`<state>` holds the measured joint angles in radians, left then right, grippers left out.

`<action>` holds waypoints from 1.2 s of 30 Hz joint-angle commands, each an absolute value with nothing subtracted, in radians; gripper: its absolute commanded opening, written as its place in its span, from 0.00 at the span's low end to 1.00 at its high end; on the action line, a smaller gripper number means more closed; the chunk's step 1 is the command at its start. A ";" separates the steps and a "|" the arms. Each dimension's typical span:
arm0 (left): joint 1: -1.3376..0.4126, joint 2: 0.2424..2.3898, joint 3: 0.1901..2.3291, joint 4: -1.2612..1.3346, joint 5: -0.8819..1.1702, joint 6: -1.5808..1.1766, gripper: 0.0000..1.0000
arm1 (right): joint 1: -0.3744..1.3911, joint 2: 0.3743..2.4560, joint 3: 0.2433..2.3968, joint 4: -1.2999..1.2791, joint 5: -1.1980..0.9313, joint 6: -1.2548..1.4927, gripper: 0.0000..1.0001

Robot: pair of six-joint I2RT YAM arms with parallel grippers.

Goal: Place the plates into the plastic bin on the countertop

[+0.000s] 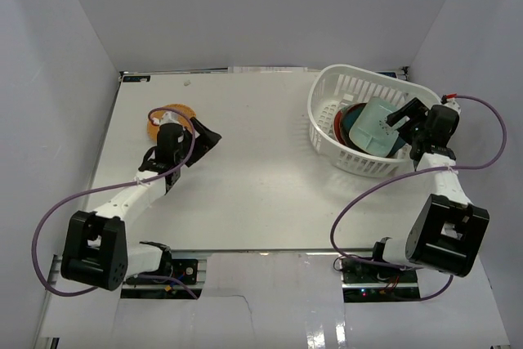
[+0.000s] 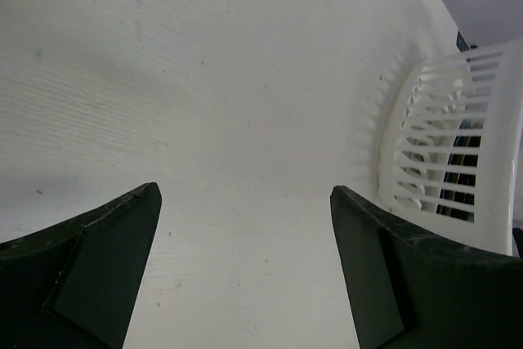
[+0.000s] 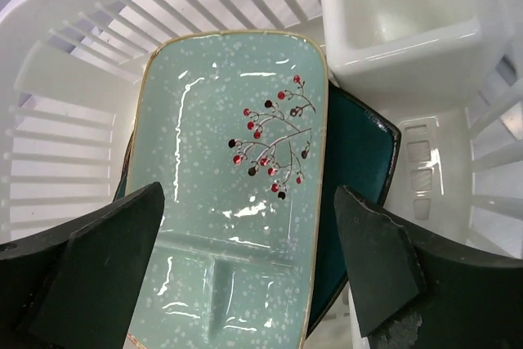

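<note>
**No plate left on the table, both hands wide and empty**

Your right hand (image 3: 245, 202) stands wide open over the bin, with its two dark fingers spread well apart. Nothing is clamped between them. In the right wrist view, the mint-green rounded-rectangle plate with a red-berry twig (image 3: 237, 120) lies directly below the gap. It looks free of both fingers, though you cannot be sure the lower tips are clear of its rim. A dark teal squarish plate (image 3: 364, 161) sits under it, showing along its right edge.

Both plates rest inside the large white slotted plastic bin (image 1: 327, 91) at the far right of the flat white table (image 1: 261, 169). From above, a red rim (image 1: 336, 123) shows beside the mint plate, so at least one more dish is stacked there. How many lie underneath is hidden.

Your left hand (image 1: 204, 135) is also spread wide and holds nothing, and its wrist view shows only bare table between the fingers. Just beyond it, at the far left, the orange woven-look round mat (image 1: 176, 114) lies on the table, apart from the fingers.

By these views, no dish is outside the bin, so the task looks nearly done. What is left is to draw the hands back.
</note>
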<state>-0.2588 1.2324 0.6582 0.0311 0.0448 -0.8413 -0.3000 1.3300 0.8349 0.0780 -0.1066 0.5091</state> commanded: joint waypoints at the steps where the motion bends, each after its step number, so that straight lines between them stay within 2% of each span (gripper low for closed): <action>1: -0.169 1.259 0.678 0.051 0.070 -0.906 0.96 | -0.284 1.275 0.847 0.098 -0.019 0.466 0.90; 5: -0.007 1.284 0.649 0.080 0.094 -0.947 0.95 | -0.238 1.178 0.838 0.098 0.014 0.460 0.92; 10: 0.130 1.285 0.632 0.066 0.026 -0.949 0.94 | 0.021 1.005 0.703 0.300 -0.057 0.465 1.00; 11: 0.161 1.293 0.640 0.067 0.029 -0.954 0.93 | 0.079 0.993 0.710 0.299 -0.096 0.445 0.95; 17: 0.235 1.472 0.696 0.149 0.075 -0.945 0.82 | 0.397 1.017 0.782 0.215 -0.150 0.333 0.88; 22: 0.274 1.722 0.753 0.273 0.202 -0.989 0.79 | 0.606 1.037 0.752 0.249 -0.150 0.307 0.87; 25: 0.307 1.846 0.784 0.379 0.320 -1.028 0.66 | 0.676 1.087 0.739 0.259 -0.141 0.305 0.87; 28: 0.318 1.899 0.784 0.464 0.356 -1.049 0.39 | 0.716 1.120 0.726 0.278 -0.132 0.314 0.87; 29: 0.318 1.911 0.782 0.472 0.353 -1.052 0.23 | 0.724 1.126 0.726 0.279 -0.132 0.316 0.87; 32: 0.319 1.902 0.770 0.494 0.362 -1.063 0.00 | 0.741 1.163 0.736 0.290 -0.127 0.319 0.88; 35: 0.318 1.846 0.711 0.552 0.400 -1.095 0.00 | 0.747 1.222 0.796 0.275 -0.138 0.324 0.95; 36: 0.313 1.783 0.689 0.575 0.417 -1.104 0.00 | 0.750 1.244 0.817 0.265 -0.143 0.327 0.91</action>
